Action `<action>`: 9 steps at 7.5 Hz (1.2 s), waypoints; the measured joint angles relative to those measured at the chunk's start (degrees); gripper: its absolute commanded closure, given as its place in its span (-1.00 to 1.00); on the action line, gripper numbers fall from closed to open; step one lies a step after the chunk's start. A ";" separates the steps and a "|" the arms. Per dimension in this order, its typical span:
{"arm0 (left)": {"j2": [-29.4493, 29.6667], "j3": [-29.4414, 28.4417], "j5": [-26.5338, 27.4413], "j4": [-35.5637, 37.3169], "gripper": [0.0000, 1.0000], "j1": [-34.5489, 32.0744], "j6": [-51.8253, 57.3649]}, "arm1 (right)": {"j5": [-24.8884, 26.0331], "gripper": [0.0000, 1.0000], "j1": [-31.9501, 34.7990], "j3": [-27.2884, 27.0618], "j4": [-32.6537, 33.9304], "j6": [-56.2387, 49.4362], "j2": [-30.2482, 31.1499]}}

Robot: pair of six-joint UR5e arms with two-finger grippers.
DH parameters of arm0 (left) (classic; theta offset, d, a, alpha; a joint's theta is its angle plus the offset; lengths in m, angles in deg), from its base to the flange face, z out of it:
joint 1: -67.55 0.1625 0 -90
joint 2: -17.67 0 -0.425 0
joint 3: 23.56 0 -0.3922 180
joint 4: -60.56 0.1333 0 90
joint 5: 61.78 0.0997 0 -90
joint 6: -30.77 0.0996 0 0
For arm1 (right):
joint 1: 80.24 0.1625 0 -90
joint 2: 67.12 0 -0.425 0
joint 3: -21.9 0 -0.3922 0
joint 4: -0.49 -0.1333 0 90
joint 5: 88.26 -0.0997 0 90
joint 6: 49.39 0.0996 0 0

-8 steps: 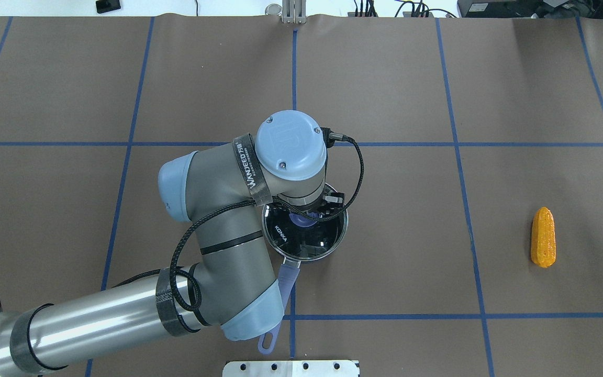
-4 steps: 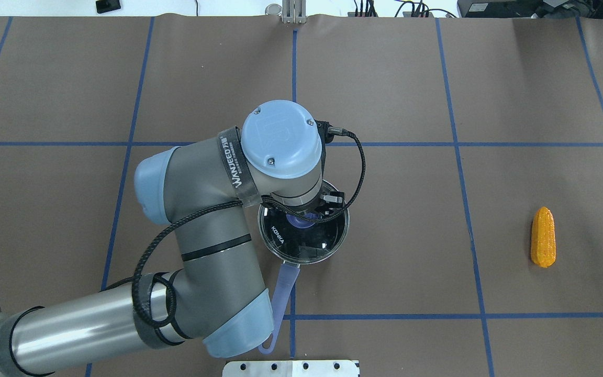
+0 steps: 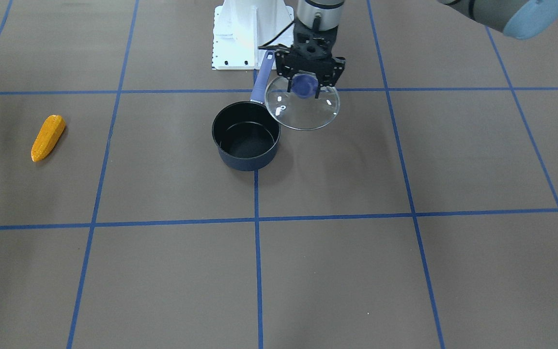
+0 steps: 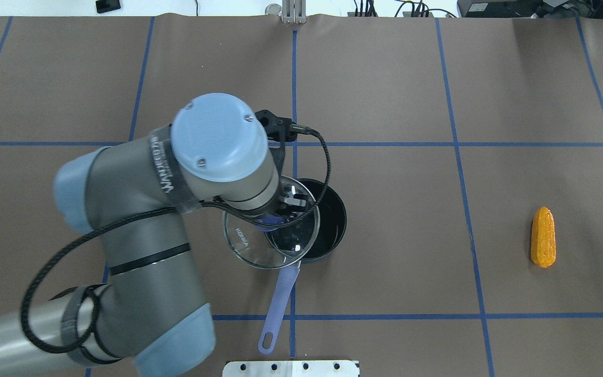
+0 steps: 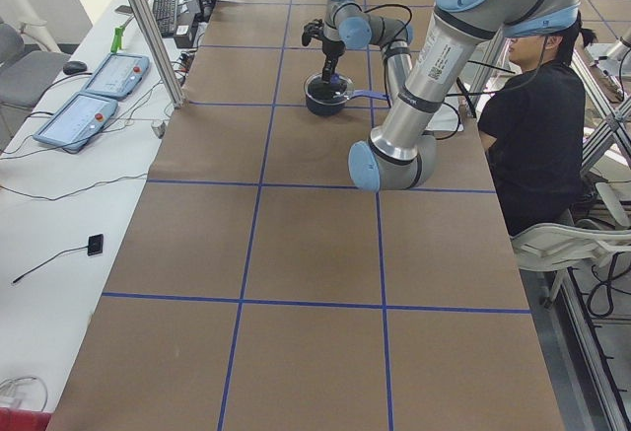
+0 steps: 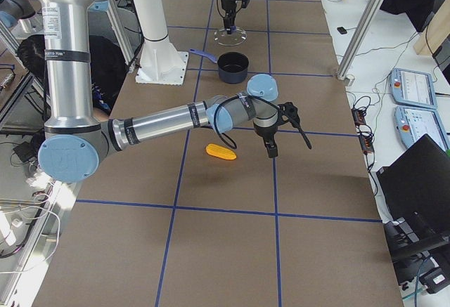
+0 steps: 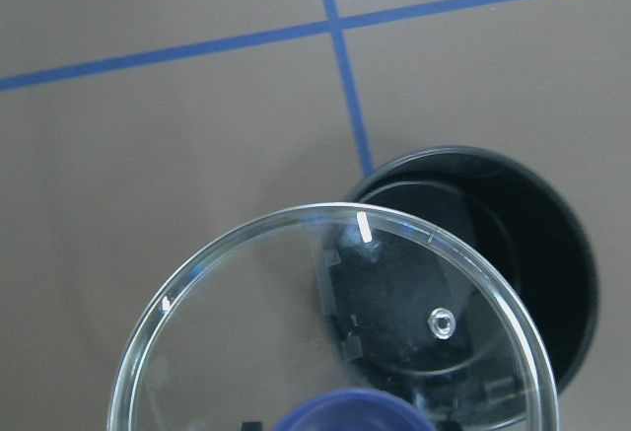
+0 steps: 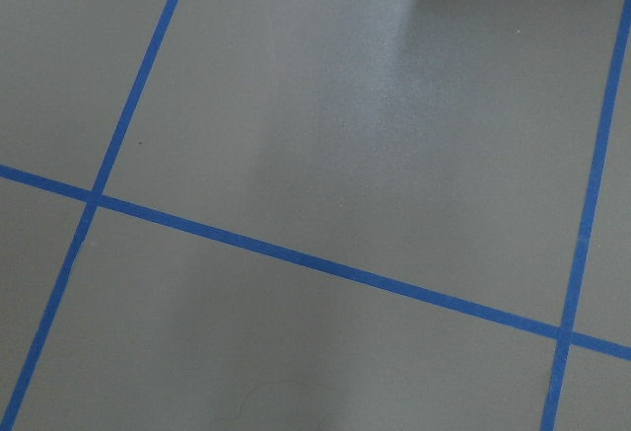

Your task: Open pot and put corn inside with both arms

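Observation:
My left gripper is shut on the lavender knob of the glass lid and holds the lid in the air, beside and partly over the pot. The navy pot stands uncovered, its black inside empty, with its lavender handle pointing at the robot's base. In the left wrist view the lid overlaps the pot. The orange corn lies on the table far to the right. My right gripper hovers near the corn; I cannot tell whether it is open or shut.
The brown table cover is marked with blue tape lines. The white base mount stands just behind the pot handle. A seated person is at the table's side. The right wrist view shows only table cover and tape lines.
The left gripper has lifted the lid off the pot and carried it to the robot's left. The pot now stands open. The corn has not moved.

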 measured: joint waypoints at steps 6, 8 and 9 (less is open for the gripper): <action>-35.58 7.00 -12.40 -14.14 1.00 -17.19 31.61 | -0.05 -1.00 -0.19 0.86 -1.02 0.96 0.11; -43.95 2.95 -12.86 -27.23 1.00 -17.53 32.76 | -0.05 -1.00 -0.20 0.86 -1.04 0.96 0.08; -45.67 -1.03 -12.88 -34.21 1.00 -17.51 32.20 | -0.05 -1.00 -0.20 0.86 -1.06 0.94 0.05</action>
